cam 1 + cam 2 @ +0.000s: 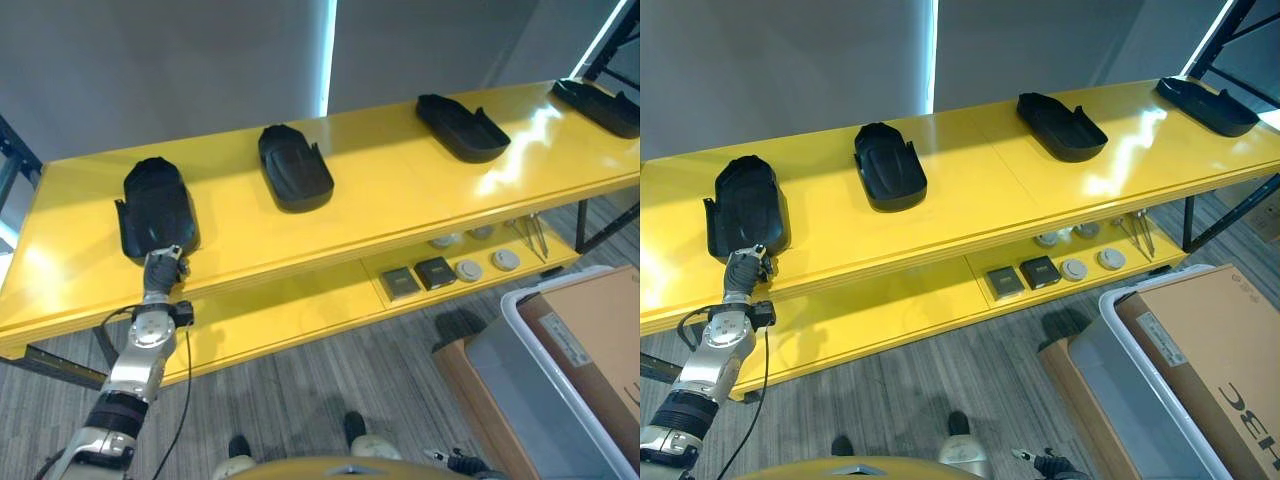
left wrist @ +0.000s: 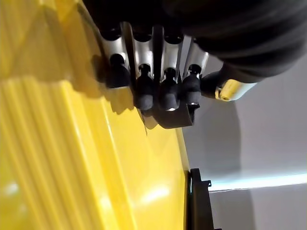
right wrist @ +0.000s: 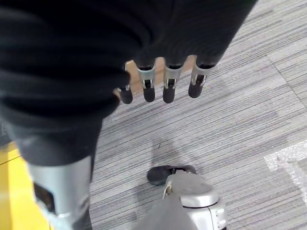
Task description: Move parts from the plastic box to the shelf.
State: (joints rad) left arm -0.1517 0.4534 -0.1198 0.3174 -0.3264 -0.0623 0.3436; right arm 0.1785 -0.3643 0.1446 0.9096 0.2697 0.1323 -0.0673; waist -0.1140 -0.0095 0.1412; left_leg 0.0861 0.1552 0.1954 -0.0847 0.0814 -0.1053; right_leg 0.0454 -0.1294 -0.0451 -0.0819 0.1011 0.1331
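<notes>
- Four black moulded parts lie spaced along the yellow shelf [image 1: 400, 190]: far-left part [image 1: 157, 208], second part [image 1: 294, 166], third part [image 1: 462, 127], far-right part [image 1: 598, 106].
- Grey plastic box [image 1: 540, 400] on the floor, near right.

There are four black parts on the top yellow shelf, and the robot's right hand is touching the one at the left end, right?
Not quite. It is the left hand, not the right, that touches the black part at the left end, as the left eye view shows. The right hand hangs above the floor. Four black parts do lie on the top yellow shelf.
</notes>
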